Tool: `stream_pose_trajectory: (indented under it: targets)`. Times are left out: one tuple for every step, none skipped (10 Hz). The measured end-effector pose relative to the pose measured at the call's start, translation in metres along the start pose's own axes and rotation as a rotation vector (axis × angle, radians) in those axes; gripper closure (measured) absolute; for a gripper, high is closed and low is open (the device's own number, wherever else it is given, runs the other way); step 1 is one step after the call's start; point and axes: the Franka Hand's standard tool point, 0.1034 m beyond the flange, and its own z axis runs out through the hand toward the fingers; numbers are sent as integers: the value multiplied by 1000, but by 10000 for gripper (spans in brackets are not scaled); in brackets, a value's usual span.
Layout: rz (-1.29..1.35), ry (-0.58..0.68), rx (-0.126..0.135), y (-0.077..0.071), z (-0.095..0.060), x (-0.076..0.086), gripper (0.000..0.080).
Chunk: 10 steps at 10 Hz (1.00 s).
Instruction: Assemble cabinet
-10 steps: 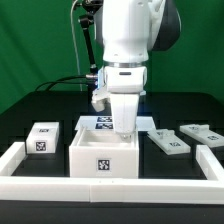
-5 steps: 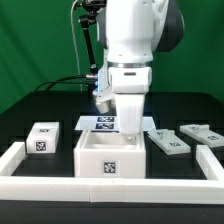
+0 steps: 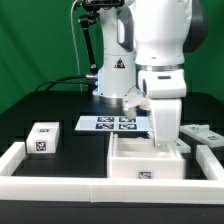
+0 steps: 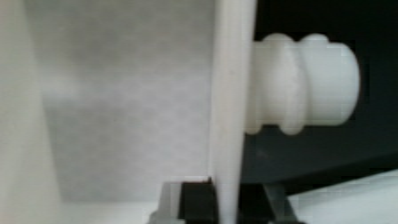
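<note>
The cabinet body (image 3: 143,160), a large open white box with a tag on its front, stands near the front rail at the exterior view's right. My gripper (image 3: 165,141) reaches down onto the box's far right wall and is shut on that wall. In the wrist view the thin white wall (image 4: 230,100) runs between my two dark fingers (image 4: 189,203), with a round white knob (image 4: 306,82) beside it. A small white tagged block (image 3: 43,137) sits at the exterior view's left. Flat tagged pieces (image 3: 205,133) lie at the right, partly hidden behind my arm.
The marker board (image 3: 112,123) lies behind the box. A long low white border rail (image 3: 60,186) runs along the front and up both sides. A black cable hangs behind the arm over the black table.
The cabinet body has slid toward the exterior view's right along the front rail, with my gripper still on its wall. The arm has swung right with it.
</note>
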Motion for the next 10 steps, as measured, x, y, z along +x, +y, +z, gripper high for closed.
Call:
stream_pose_trajectory:
  targets:
    - [13, -1, 11, 2, 0, 7, 764]
    - [10, -2, 30, 2, 1, 17, 764]
    - [12, -5, 51, 2, 1, 26, 764]
    - [21, -5, 53, 3, 0, 30, 764]
    - [35, -2, 50, 3, 0, 36, 764]
    - [35, 2, 47, 3, -2, 41, 764]
    - [37, 2, 47, 3, -2, 39, 764]
    - [38, 2, 47, 3, -2, 39, 764]
    - [38, 2, 48, 3, -1, 38, 764]
    - [39, 2, 49, 3, -1, 38, 584]
